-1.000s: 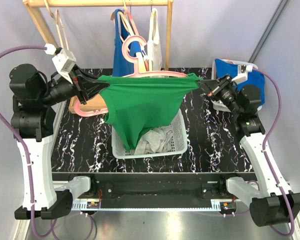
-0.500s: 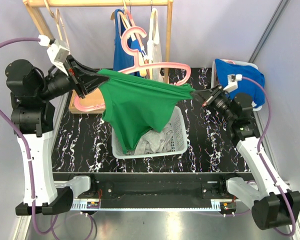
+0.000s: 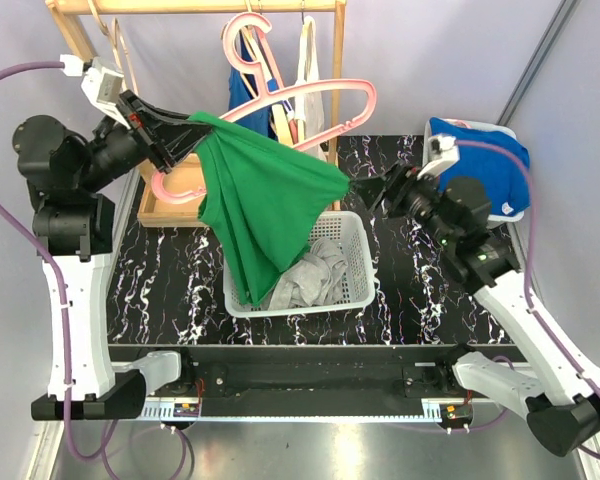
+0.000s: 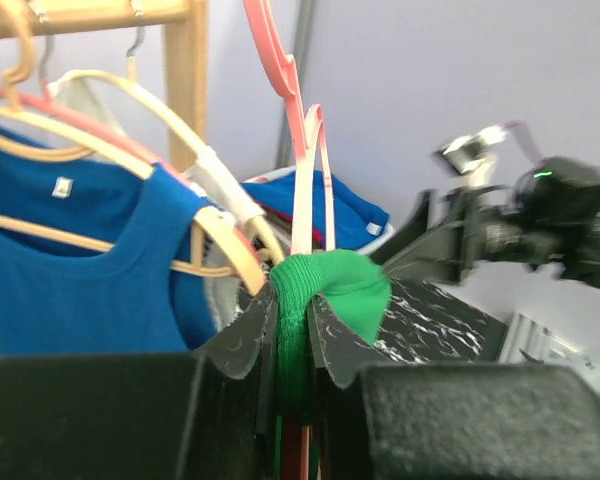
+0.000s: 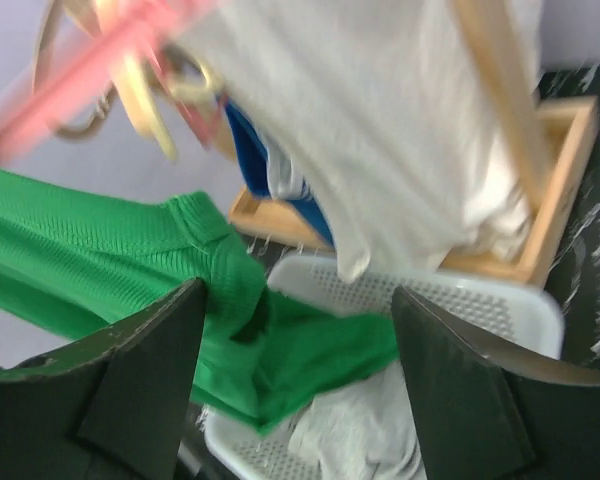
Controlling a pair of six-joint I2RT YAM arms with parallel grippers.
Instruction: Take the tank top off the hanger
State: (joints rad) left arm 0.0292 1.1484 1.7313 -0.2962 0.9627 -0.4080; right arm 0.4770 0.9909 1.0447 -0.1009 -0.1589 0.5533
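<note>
Your right gripper (image 3: pixel 368 190) now opens, so above the basket (image 3: pixel 355 290) the top (image 3: pixel 265 200) hangs half off the hanger (image 3: pixel 310 92), left gripper (image 4: pixel 292 310) clamping both.

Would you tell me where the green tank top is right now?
Top view: the green tank top hangs left of centre, one shoulder clamped in the left gripper with the pink hanger, hem drooping into the white basket.
</note>
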